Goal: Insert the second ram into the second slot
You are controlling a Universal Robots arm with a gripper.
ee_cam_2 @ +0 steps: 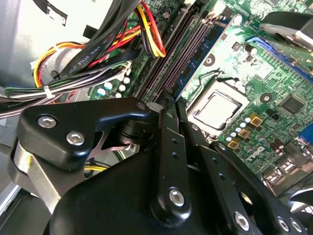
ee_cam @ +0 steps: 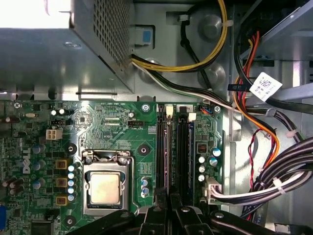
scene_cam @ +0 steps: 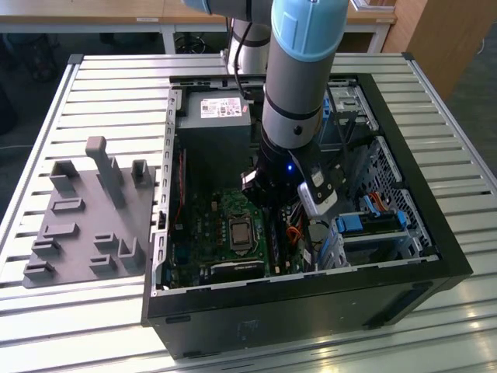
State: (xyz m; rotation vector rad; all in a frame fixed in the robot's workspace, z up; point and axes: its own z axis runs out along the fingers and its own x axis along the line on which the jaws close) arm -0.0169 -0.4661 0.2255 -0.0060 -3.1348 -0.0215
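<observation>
One arm at your frame centre, hand (scene_cam: 273, 203) down inside the open computer case (scene_cam: 435, 233), fingers together over the second ram (ee_cam: 182, 156) seated on the motherboard (ee_cam: 117, 127), slatted metal worktop (scene_cam: 93, 85), grey fixture tray (scene_cam: 85, 225) lower left.

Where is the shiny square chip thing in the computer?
The square processor sits on the green motherboard, beside the long memory slots in the first wrist view, just ahead of the gripper.
</observation>
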